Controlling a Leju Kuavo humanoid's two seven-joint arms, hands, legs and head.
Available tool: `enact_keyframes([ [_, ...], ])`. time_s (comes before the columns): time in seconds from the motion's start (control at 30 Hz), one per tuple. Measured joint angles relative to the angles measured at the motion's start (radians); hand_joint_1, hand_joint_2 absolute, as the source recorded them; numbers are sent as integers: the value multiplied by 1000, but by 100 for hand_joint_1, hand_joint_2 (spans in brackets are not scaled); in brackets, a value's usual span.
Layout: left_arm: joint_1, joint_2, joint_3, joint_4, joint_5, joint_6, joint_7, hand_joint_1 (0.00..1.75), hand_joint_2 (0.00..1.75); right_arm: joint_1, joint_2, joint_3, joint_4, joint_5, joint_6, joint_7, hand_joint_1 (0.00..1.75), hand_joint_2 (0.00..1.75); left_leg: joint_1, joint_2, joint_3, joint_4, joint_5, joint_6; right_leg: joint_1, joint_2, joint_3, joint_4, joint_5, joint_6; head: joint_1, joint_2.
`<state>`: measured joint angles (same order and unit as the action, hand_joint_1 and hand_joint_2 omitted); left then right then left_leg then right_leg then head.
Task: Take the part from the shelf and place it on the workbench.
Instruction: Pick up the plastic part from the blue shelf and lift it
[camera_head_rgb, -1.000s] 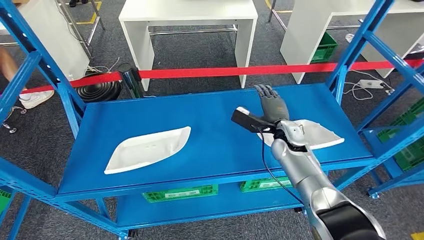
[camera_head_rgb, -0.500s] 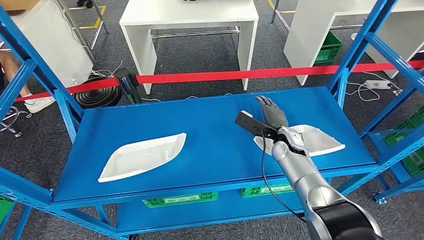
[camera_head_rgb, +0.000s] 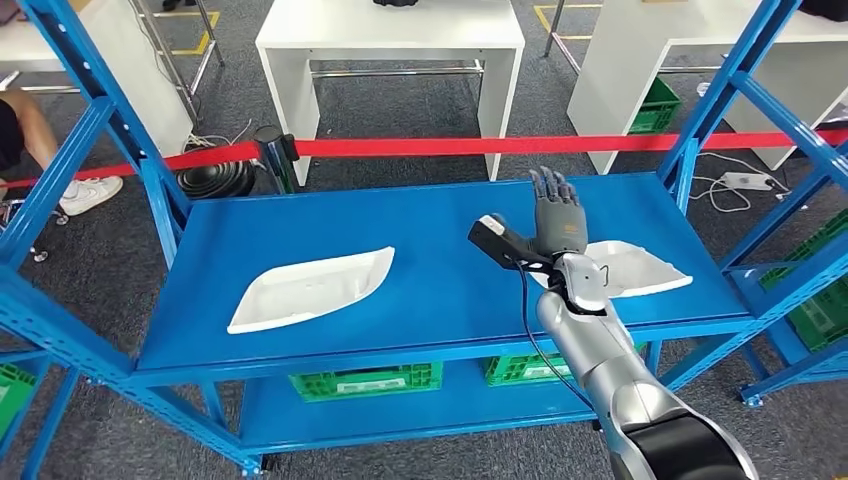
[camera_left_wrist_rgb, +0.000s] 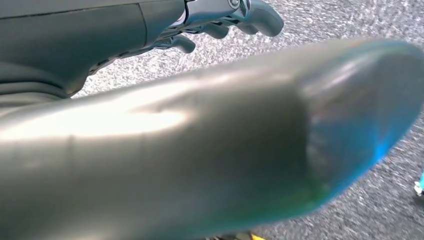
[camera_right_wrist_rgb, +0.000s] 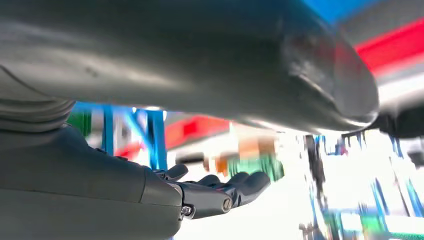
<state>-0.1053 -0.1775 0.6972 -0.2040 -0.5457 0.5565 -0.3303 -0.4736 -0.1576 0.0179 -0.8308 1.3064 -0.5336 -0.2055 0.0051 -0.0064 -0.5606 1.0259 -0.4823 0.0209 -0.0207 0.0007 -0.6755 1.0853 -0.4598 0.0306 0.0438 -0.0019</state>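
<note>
Right hand (camera_head_rgb: 558, 222) now higher over blue shelf (camera_head_rgb: 440, 270), fingers (camera_head_rgb: 553, 188) spread, empty; red barrier tape (camera_head_rgb: 480, 146) behind.

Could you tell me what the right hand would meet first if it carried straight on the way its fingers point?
Probably nothing on the shelf: the right hand points toward the far edge, open, with bare blue ahead. Beyond lies the red tape, though depth is unclear.

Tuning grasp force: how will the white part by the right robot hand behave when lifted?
The right white part looks like a thin moulded shell: probably stiff and light. Its smooth, tapered shape may slip. Lying flat on the blue shelf, it seems unlikely to roll.
</note>
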Motion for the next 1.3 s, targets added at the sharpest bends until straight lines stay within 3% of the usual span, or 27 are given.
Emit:
enact_keyframes([
  [0.07,0,-1,2,0,-1,1,-3,0,0,3,0,0,-41,15,-12,9,0,0,-2,2,-19,1,16,8,1,0,-45,128,-89,4,3,0],
  [0.1,0,-1,3,0,-2,1,-4,0,0,5,0,0,-60,18,-8,10,0,0,-3,3,-29,2,23,10,2,0,-63,190,-122,5,3,0],
  [0.13,1,-2,4,0,-2,1,-4,0,0,6,0,0,-79,20,-2,8,0,0,-5,3,-39,3,29,10,3,0,-67,226,-136,4,3,0],
  [0.17,1,-2,5,0,-2,1,-5,0,0,6,-1,0,-96,21,5,5,0,0,-6,3,-49,5,35,10,4,0,-50,222,-132,2,3,0],
  [0.2,1,-2,6,0,-2,0,-5,0,0,5,-2,0,-111,23,11,1,0,0,-7,3,-57,7,40,9,5,0,-14,180,-115,-2,3,0],
  [0.27,0,-3,7,0,-1,0,-5,0,0,0,-7,0,-138,27,21,-8,0,0,-9,2,-68,10,51,5,12,0,90,37,-79,-16,2,0],
  [0.33,0,-6,7,0,0,0,-6,0,0,-2,-10,1,-161,33,27,-15,0,0,-9,1,-72,9,62,-5,21,-1,143,-49,-61,-29,4,0],
  [0.4,1,-9,8,0,0,-1,-9,0,0,1,-11,3,-177,36,29,-18,0,0,-9,1,-75,5,74,-19,26,0,139,-60,-50,-40,7,0],
  [0.47,2,-11,12,1,0,-1,-13,0,0,6,-10,9,-186,34,30,-20,0,0,-8,0,-84,12,66,-32,20,-1,130,-70,-35,-52,7,0],
  [0.53,2,-11,15,0,-4,-2,-22,0,0,14,-10,15,-195,14,44,-28,0,0,-5,0,-110,74,3,-43,13,-2,115,-77,-17,-61,3,0],
  [0.6,2,-10,15,1,-10,-2,-33,0,0,29,-10,18,-204,-32,82,-48,0,0,-1,1,-146,195,-78,-53,13,-3,96,-77,-3,-64,0,0],
  [0.63,2,-10,15,1,-12,-2,-36,0,0,38,-10,19,-208,-54,103,-57,0,0,1,1,-157,246,-96,-57,13,-4,86,-77,4,-64,0,0],
  [0.67,3,-8,15,1,-12,-2,-37,0,0,47,-10,21,-210,-70,119,-66,0,0,3,1,-153,271,-94,-60,12,-5,76,-76,12,-62,0,0],
  [0.7,3,-8,16,0,-12,-2,-38,0,0,54,-10,23,-211,-78,129,-70,0,0,4,2,-131,257,-76,-61,11,-5,67,-76,18,-59,0,0],
  [0.73,3,-7,16,0,-13,-3,-38,0,0,59,-10,24,-212,-83,134,-73,0,0,6,2,-91,207,-52,-61,10,-6,59,-74,25,-56,0,0],
  [0.8,2,-6,16,0,-13,-4,-38,0,0,62,-11,26,-218,-87,136,-75,0,0,5,1,5,69,-33,-56,9,-5,48,-70,34,-46,0,0],
  [0.87,1,-5,16,0,-14,-5,-38,0,0,62,-13,27,-224,-89,138,-76,0,0,3,-1,47,-5,-42,-44,12,-5,43,-67,42,-34,0,0],
  [0.93,1,-5,16,0,-14,-5,-37,0,0,62,-14,28,-226,-89,143,-75,0,0,2,0,43,-13,-41,-33,14,-4,41,-67,39,-36,0,0],
  [1.03,2,-5,17,0,-14,-5,-33,0,0,62,-14,29,-226,-106,172,-70,0,0,0,0,41,-15,-35,-21,15,-1,42,-73,46,-65,0,0],
  [1.07,2,-6,17,0,-14,-5,-32,0,0,62,-14,29,-226,-120,190,-70,0,0,-2,0,39,-15,-32,-18,15,-1,43,-76,53,-68,0,0],
  [1.2,2,-7,18,0,-14,-5,-31,0,0,63,-14,29,-226,-157,232,-75,0,0,-5,0,33,-12,-28,-11,12,-1,41,-84,72,-42,0,0],
  [1.23,2,-7,18,0,-14,-5,-31,0,0,63,-14,29,-226,-160,237,-76,0,0,-5,0,32,-12,-28,-11,12,0,41,-85,73,-40,0,0],
  [1.3,2,-7,19,0,-14,-7,-31,0,0,63,-14,29,-225,-169,259,-79,0,87,-5,0,31,-12,-28,-11,12,0,40,-85,73,-38,0,0],
])
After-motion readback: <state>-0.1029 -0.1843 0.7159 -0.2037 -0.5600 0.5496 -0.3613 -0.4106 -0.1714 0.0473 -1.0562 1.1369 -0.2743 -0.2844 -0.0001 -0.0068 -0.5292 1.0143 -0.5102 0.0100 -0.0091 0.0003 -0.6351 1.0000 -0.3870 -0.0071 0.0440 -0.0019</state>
